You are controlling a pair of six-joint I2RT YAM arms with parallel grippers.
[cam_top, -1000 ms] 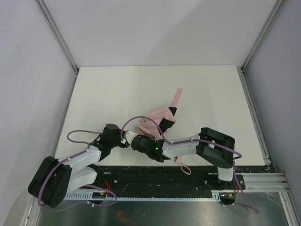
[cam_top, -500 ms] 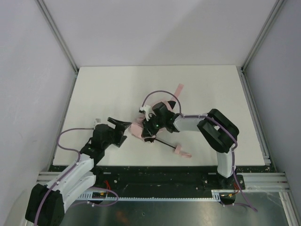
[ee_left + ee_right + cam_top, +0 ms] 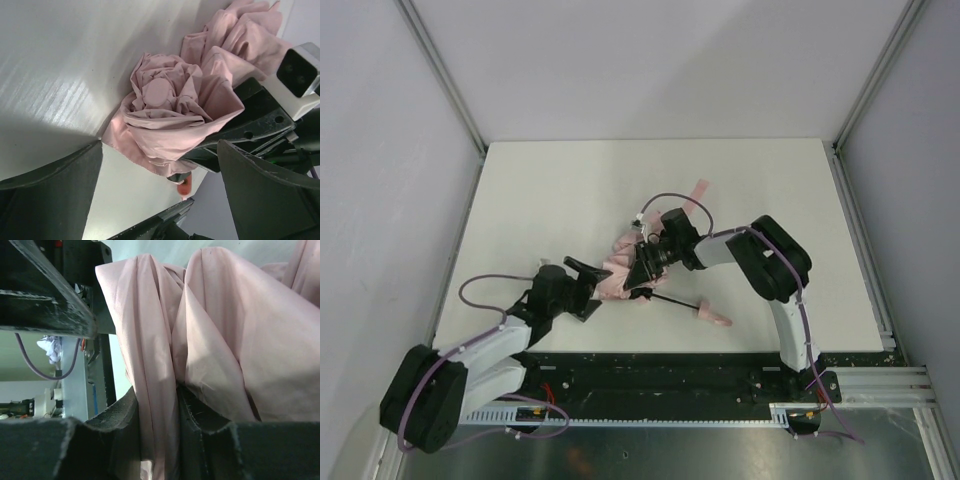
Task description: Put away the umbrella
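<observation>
The pale pink umbrella (image 3: 618, 270) lies bunched at the table's middle. Its thin black shaft (image 3: 672, 298) runs right to a small pink handle (image 3: 711, 315), and a pink strap (image 3: 698, 191) trails behind. My right gripper (image 3: 642, 272) is shut on a fold of the canopy fabric (image 3: 160, 340), pinched between its dark pads (image 3: 200, 415). My left gripper (image 3: 588, 287) stands open just left of the canopy and faces its round top cap (image 3: 159, 92), with its fingers (image 3: 55, 195) wide on either side and holding nothing. In the left wrist view the right gripper (image 3: 250, 117) presses into the fabric.
The white table (image 3: 540, 190) is bordered by grey walls and aluminium posts (image 3: 448, 80). A black rail (image 3: 650, 375) with the arm bases runs along the front edge. Purple cables (image 3: 665, 200) loop over both arms.
My left gripper has opened and let go, backed off left, then come toward the canopy's top. My right gripper has turned sharply with the fabric, almost in place.
</observation>
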